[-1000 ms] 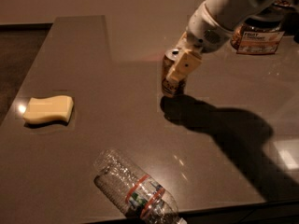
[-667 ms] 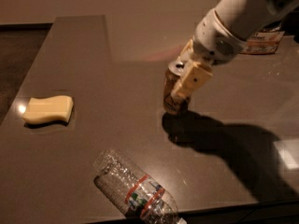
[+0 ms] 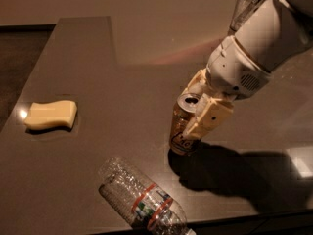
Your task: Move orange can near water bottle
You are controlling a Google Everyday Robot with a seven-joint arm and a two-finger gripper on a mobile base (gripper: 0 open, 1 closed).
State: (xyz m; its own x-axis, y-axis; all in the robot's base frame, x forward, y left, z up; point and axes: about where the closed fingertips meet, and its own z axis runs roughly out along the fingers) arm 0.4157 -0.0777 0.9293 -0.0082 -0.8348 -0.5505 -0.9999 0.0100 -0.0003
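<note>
The water bottle (image 3: 142, 203) lies on its side at the bottom of the frame, its long axis slanting toward the lower right. Just above it, right of centre, the orange can (image 3: 183, 131) stands nearly upright, top up, clamped between the jaws of the gripper (image 3: 195, 113). I'd say the carry is nearly done: next, set it down gently and let go.

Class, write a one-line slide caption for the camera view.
End effector holds the orange can close to the water bottle lying on the dark table.

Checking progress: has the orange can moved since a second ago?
Yes. The gripper, clasped on the orange can, has carried it down the view toward the water bottle, which has not moved.
</note>
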